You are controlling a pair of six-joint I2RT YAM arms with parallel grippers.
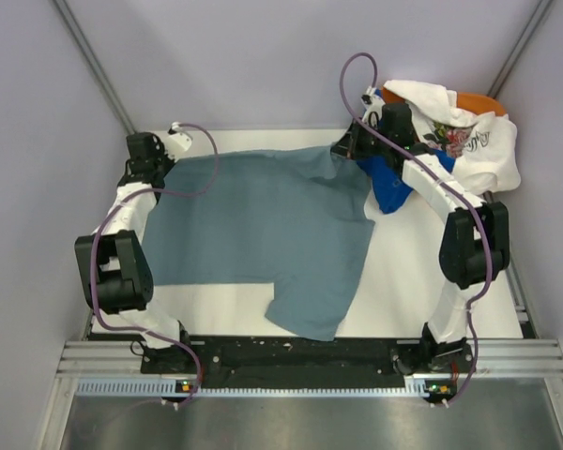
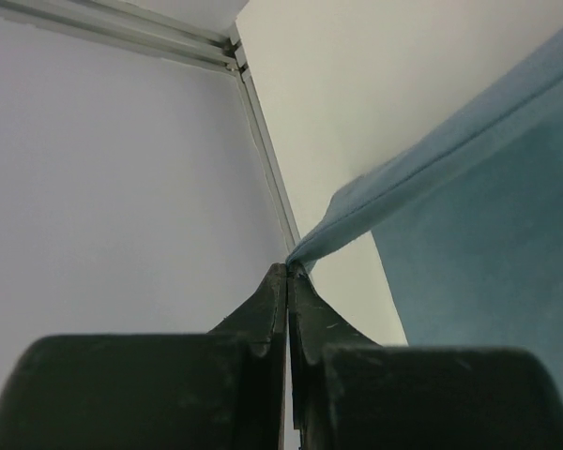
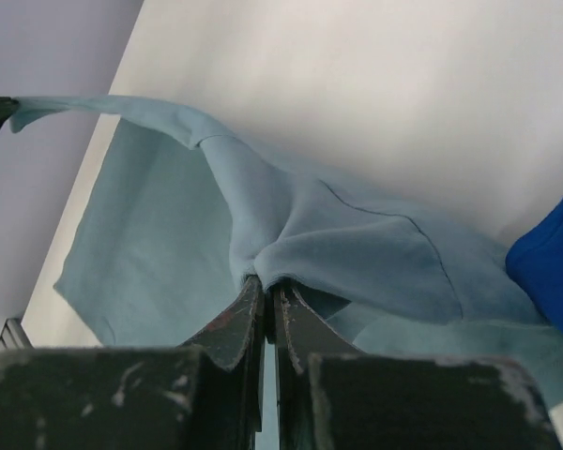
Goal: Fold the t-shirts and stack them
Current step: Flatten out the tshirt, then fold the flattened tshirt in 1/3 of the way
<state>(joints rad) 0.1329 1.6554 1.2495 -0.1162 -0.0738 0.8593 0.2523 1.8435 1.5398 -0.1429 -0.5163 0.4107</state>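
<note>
Soft matt cloth of the slate-blue t-shirt (image 1: 263,225) being shown with a stitched hem, smooth matt white table (image 1: 403,281) being seen beneath, scuffed black plastic being shown on the right gripper (image 3: 266,281), ribbed bare metal rail (image 1: 103,361) being seen at 6 o'clock

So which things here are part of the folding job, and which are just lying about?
Job: slate-blue t-shirt, pinched by left pincer and right pincer; royal blue t-shirt; white floral t-shirt; orange basket.
Just there: purple cables; metal rail.
</note>
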